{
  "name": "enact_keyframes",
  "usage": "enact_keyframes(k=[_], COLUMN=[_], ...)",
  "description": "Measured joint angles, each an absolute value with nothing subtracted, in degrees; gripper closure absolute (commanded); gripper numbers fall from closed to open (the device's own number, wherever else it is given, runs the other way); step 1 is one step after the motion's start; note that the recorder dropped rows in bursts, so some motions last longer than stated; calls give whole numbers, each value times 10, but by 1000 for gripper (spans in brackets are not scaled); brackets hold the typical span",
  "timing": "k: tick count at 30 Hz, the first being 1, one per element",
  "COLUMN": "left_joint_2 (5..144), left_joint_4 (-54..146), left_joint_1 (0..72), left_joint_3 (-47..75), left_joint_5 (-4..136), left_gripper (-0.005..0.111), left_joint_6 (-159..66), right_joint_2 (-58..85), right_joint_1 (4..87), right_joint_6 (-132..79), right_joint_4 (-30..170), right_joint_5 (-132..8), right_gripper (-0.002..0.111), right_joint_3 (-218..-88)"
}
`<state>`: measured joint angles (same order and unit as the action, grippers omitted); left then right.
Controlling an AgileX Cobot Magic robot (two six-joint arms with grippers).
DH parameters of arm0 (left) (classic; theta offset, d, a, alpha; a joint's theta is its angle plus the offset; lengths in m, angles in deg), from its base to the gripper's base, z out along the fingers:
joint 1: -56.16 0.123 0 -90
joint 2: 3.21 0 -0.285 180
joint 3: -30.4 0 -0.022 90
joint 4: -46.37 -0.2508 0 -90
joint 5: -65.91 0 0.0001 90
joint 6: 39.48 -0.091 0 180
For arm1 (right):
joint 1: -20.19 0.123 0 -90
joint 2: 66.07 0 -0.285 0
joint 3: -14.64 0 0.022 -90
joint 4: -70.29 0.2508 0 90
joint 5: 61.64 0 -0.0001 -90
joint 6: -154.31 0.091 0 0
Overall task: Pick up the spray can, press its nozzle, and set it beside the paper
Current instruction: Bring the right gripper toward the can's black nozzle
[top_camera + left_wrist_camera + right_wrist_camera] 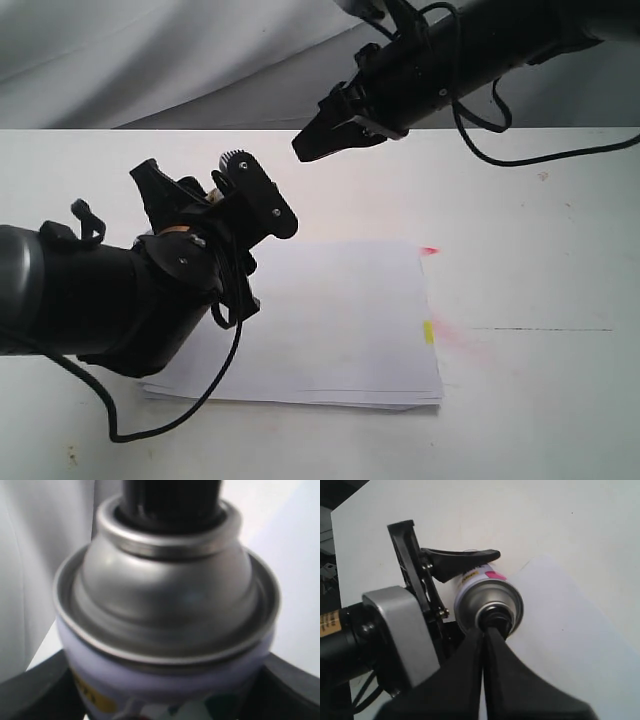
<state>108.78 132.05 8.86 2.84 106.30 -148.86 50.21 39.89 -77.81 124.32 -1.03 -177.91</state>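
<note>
My left gripper is shut on the spray can and holds it tilted above the left edge of the paper. The can's silver dome and white label show in both wrist views; in the exterior view the fingers hide most of it. The black nozzle points up and to the right. My right gripper is shut with nothing in it, its tips aimed at the nozzle. The exterior view shows a short gap between them.
The paper lies on a white table, with a red tab and a yellow tab at its right edge. A grey cloth backdrop hangs behind. A black cable trails below the left arm.
</note>
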Motion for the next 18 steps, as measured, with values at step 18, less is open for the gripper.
enact_keyframes(k=[18], left_joint_2=[1106], left_joint_4=[1324], left_joint_1=[89], left_joint_3=[28], left_joint_5=[1076], left_gripper=[107], left_joint_6=[-1491], right_joint_2=[551], right_joint_1=[402], right_joint_6=[-802], right_joint_4=[1263], right_joint_5=[-25], right_gripper=[108], right_joint_3=[-1784])
